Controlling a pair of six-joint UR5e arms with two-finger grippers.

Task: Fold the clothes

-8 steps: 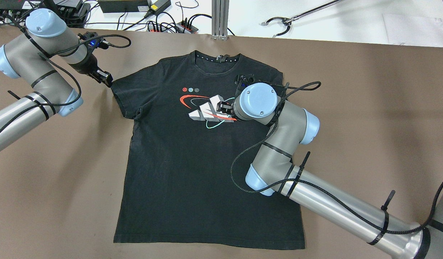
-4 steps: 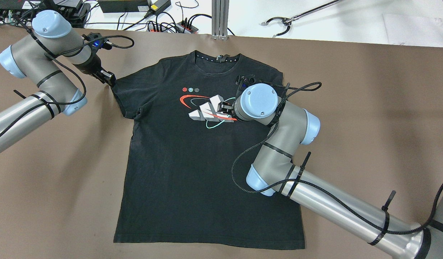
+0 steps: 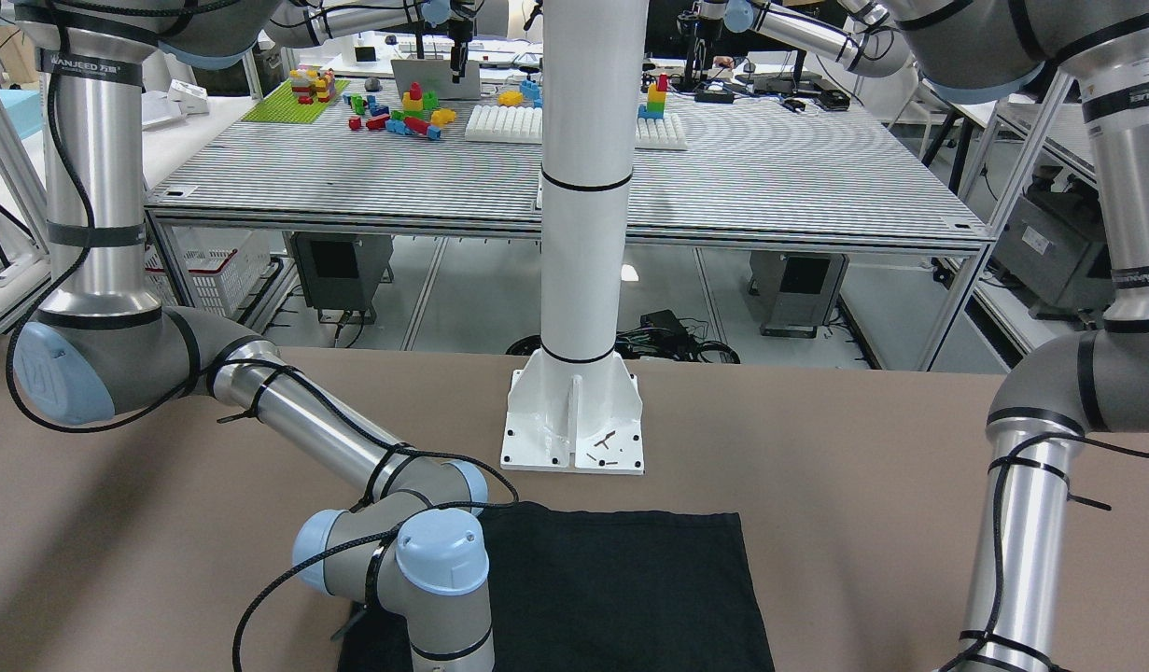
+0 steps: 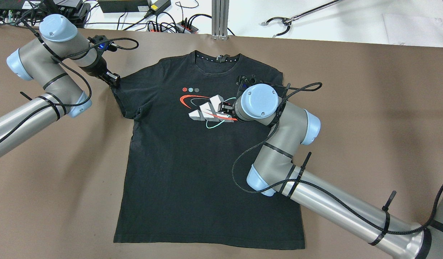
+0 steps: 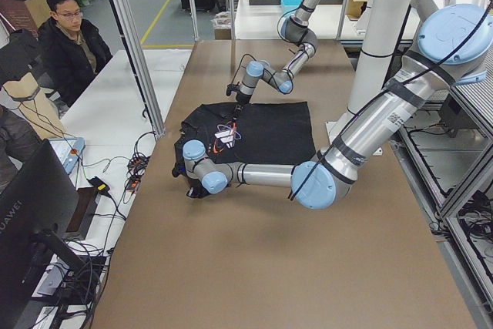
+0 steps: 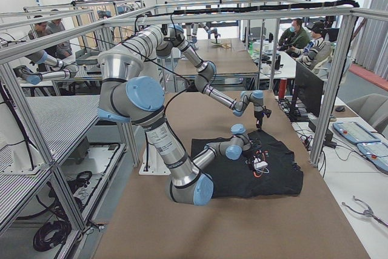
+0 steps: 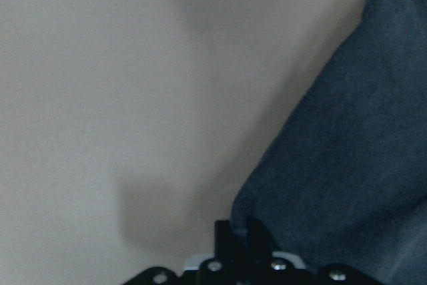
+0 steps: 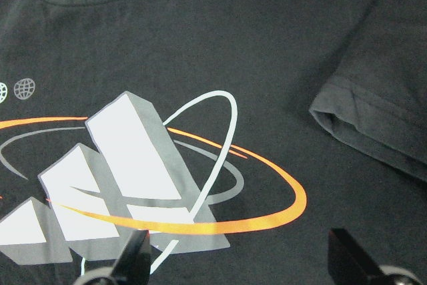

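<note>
Looking down on one black T-shirt spread flat and face up in the middle of the brown tabletop, collar toward the far edge, bottom hem toward the robot. Seen from the front-facing camera, lies with that hem just short of the white pillar's base plate, and reaches wider than it. Carries a chest print of white and grey blocks ringed by orange and pale loops, with three small round marks above. Has one short sleeve laid out to the side, the other folded in over the shirt.

Finds the left pincer at the top outer edge of the near sleeve, tip down at the cloth's border. Shows, in the left wrist view, its fingers drawn close together right where fabric meets bare tabletop; cannot tell whether any cloth sits between them.

Finds the right pincer over the chest print, its arm bent across the shirt's other half. Shows, in the right wrist view, its fingers standing wide apart, holding nothing, with only the print below. Catches, in the same view, the second sleeve with its stitched hem slightly rumpled.

Takes in cables on the white surface beyond the far edge, and a seated person in a dark jacket off that side.
</note>
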